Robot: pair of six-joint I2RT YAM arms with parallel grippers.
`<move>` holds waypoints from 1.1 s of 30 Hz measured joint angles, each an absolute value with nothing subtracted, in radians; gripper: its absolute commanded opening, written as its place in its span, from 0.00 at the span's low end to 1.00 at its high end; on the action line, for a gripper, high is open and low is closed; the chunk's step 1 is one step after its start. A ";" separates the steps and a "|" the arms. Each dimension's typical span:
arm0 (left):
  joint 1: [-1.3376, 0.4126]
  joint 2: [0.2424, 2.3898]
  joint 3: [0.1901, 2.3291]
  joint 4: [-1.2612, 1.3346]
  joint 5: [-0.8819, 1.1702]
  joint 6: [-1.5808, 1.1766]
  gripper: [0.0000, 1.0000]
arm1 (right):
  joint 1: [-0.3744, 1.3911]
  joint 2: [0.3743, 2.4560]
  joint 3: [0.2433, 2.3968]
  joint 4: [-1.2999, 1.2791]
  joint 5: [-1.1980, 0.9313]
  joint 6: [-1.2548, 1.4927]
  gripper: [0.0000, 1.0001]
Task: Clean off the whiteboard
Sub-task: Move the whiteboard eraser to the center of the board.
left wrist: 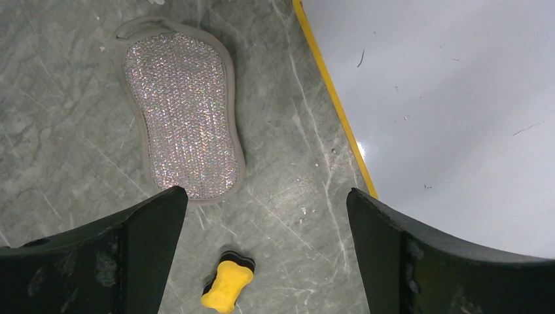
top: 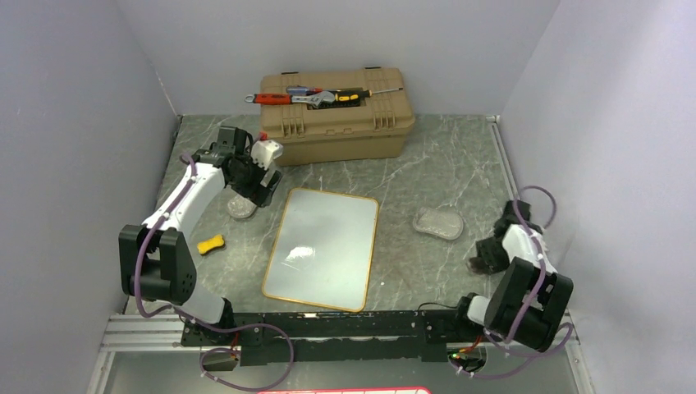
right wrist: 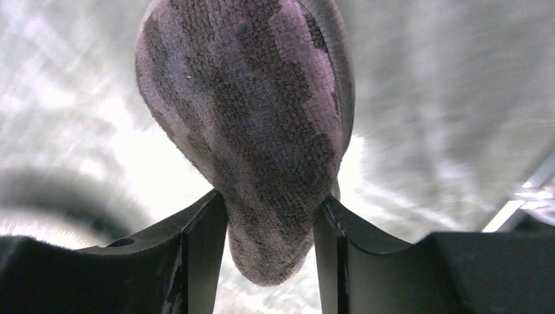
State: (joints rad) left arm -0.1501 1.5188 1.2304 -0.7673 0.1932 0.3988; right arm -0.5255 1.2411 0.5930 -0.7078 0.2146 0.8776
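The whiteboard [top: 322,246] lies flat mid-table, white with a yellow rim; in the left wrist view the whiteboard [left wrist: 458,98] shows only a few faint specks. My left gripper [top: 246,185] hovers open [left wrist: 265,196] over bare table between a sparkly grey pad [left wrist: 183,111] and the board's edge. A small yellow eraser [left wrist: 227,284] lies below it, also visible as the eraser [top: 211,244] left of the board. My right gripper [top: 478,261] sits low at the right. Its fingers press both sides of a grey-purple cloth pad [right wrist: 262,131].
A tan toolbox [top: 336,115] with a wrench and screwdrivers on its lid stands at the back. The sparkly pad [top: 240,205] lies under the left arm. A grey pad [top: 437,222] rests right of the board. Walls close in on both sides.
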 measured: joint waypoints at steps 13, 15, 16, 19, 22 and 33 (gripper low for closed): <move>-0.150 1.536 1.220 -0.768 0.178 0.403 0.97 | 0.109 1.189 0.535 -0.523 0.071 1.197 0.51; -0.150 1.546 1.214 -0.769 0.177 0.405 0.97 | 0.161 1.253 0.577 -0.514 0.061 1.225 0.57; -0.150 1.550 1.211 -0.769 0.176 0.405 0.97 | 0.190 1.299 0.613 -0.511 0.058 1.241 0.62; -0.150 1.552 1.206 -0.771 0.170 0.406 0.98 | 0.267 1.428 0.721 -0.493 0.047 1.282 0.74; -0.150 1.552 1.201 -0.768 0.167 0.410 0.98 | 0.315 1.469 0.771 -0.500 0.067 1.302 0.82; -0.147 1.551 1.074 -0.749 0.163 0.524 0.98 | 0.445 1.372 0.829 -0.657 0.147 1.301 0.97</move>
State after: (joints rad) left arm -0.1471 1.5509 1.0740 -0.7490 0.1635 0.5243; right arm 0.4454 1.3724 0.8288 -0.6575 0.1474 1.3014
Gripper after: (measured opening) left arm 0.979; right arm 0.973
